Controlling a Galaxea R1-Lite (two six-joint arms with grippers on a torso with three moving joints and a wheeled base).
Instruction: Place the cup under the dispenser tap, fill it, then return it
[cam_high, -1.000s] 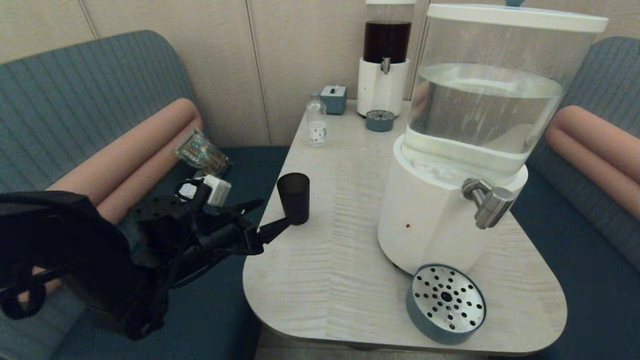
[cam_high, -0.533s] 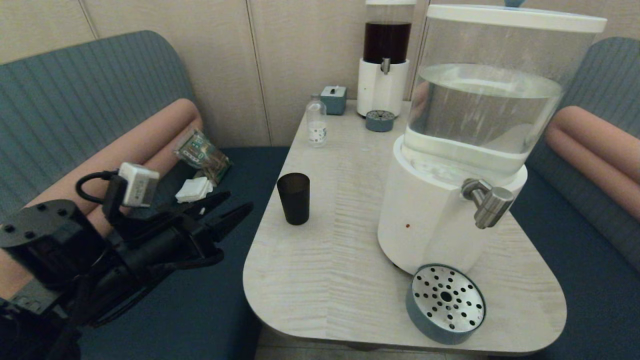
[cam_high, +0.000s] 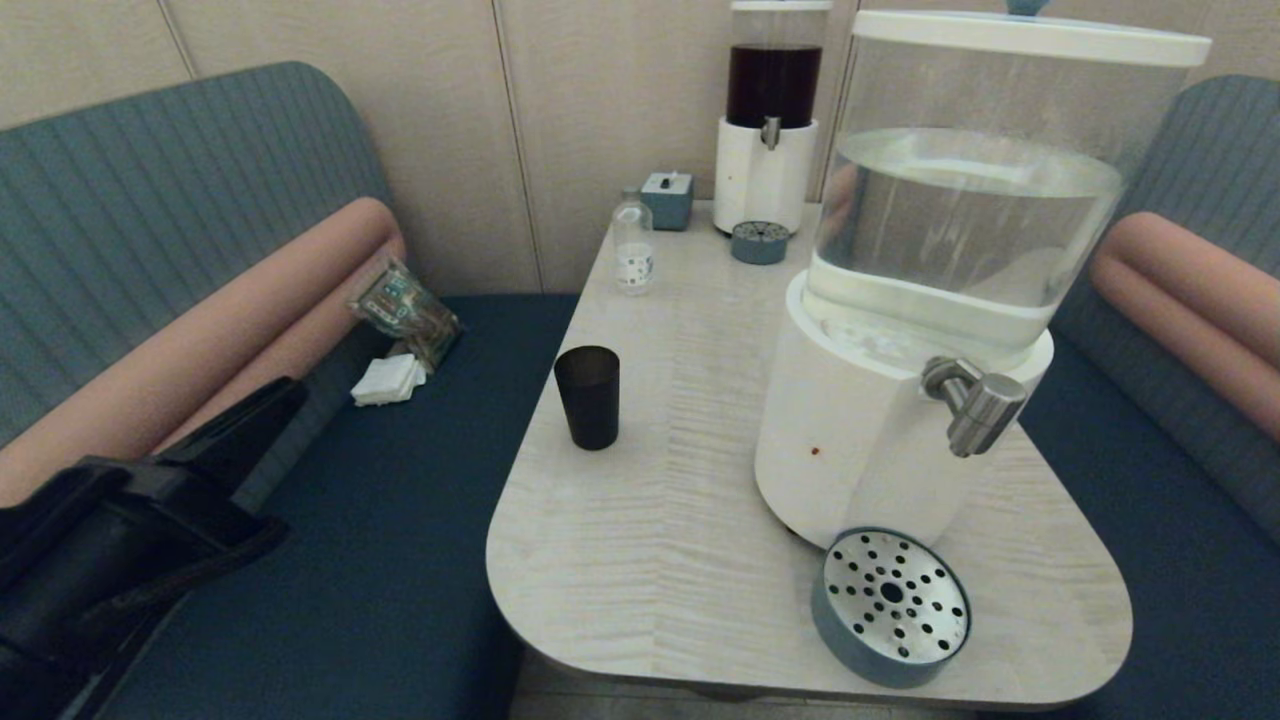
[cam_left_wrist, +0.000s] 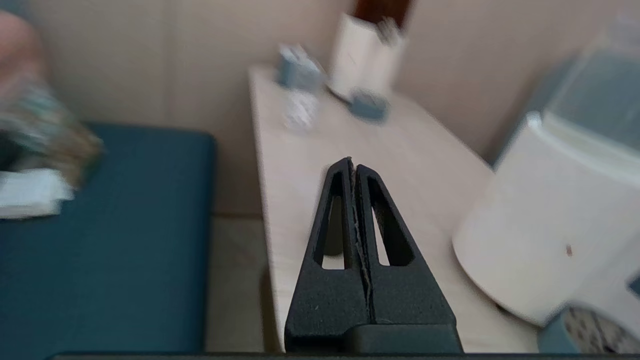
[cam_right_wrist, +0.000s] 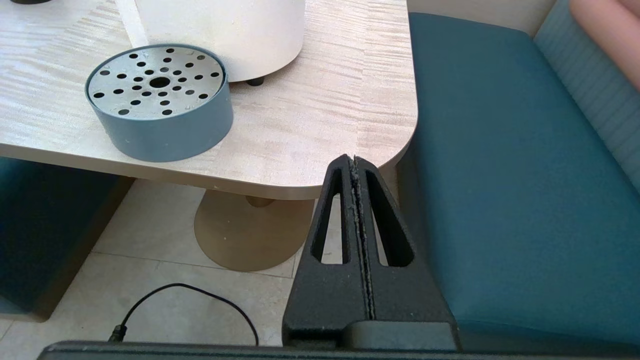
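The dark tapered cup (cam_high: 587, 396) stands upright on the pale table (cam_high: 640, 520), near its left edge, with nothing touching it. The brushed-metal dispenser tap (cam_high: 975, 400) juts from the white base of the big water dispenser (cam_high: 850, 430), well to the right of the cup. A round perforated drip tray (cam_high: 890, 607) sits below the tap. My left gripper (cam_high: 285, 395) is raised at the left over the bench seat, clear of the table; its wrist view shows it (cam_left_wrist: 352, 162) shut and empty, pointing at the table. My right gripper (cam_right_wrist: 353, 159) is shut, just off the table's near right corner.
A small bottle (cam_high: 633, 245), a blue box (cam_high: 667, 198), a smaller dark-liquid dispenser (cam_high: 768, 130) and its little tray (cam_high: 760, 241) stand at the table's far end. A snack packet (cam_high: 405, 310) and white napkins (cam_high: 388, 380) lie on the left bench. A cable (cam_right_wrist: 190, 300) runs across the floor.
My left gripper has drawn back from the cup's base, leftwards and up, away from the table, and its fingers have gone from open to shut. The cup has stayed where it was.
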